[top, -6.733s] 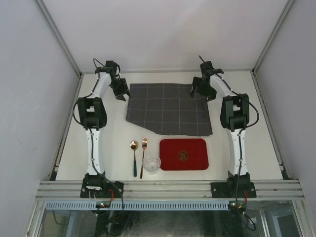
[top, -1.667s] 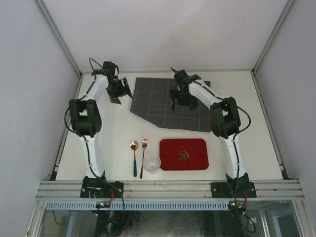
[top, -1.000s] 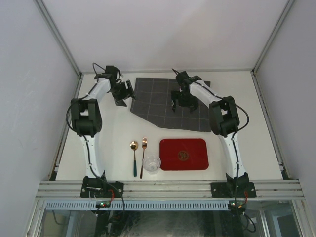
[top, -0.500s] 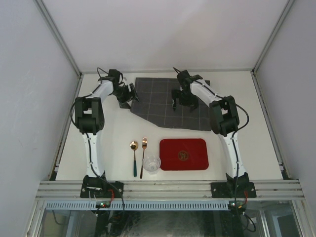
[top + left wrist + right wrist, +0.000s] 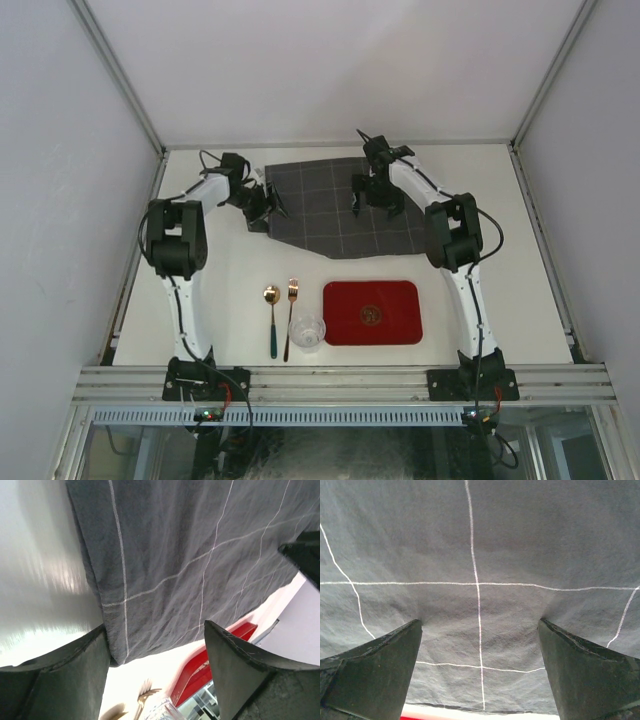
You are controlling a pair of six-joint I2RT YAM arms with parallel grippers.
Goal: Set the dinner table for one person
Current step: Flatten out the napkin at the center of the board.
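The dinner table (image 5: pixel 225 285) is a plain off-white top. A dark grey checked cloth (image 5: pixel 325 220) lies askew at its far middle. My left gripper (image 5: pixel 263 204) is at the cloth's left edge, open. In the left wrist view the cloth (image 5: pixel 190 555) covers only the upper part of the space between the fingers (image 5: pixel 55 680), and its near corner lies by the left one. My right gripper (image 5: pixel 372 196) stands open over the cloth's far middle. In the right wrist view both fingertips (image 5: pixel 585 675) rest on the cloth (image 5: pixel 480 540), which puckers at them. Neither gripper holds anything.
A red tray (image 5: pixel 372 312) lies at the near middle. To its left are a clear glass (image 5: pixel 307 331), a copper fork (image 5: pixel 291 315) and a spoon (image 5: pixel 271 320) with a dark handle. An aluminium rail (image 5: pixel 340 380) runs along the near edge.
My left gripper has swung right from the bare table onto the cloth's left edge. My right gripper has shifted left across the cloth. The cloth's left edge has shifted a little.
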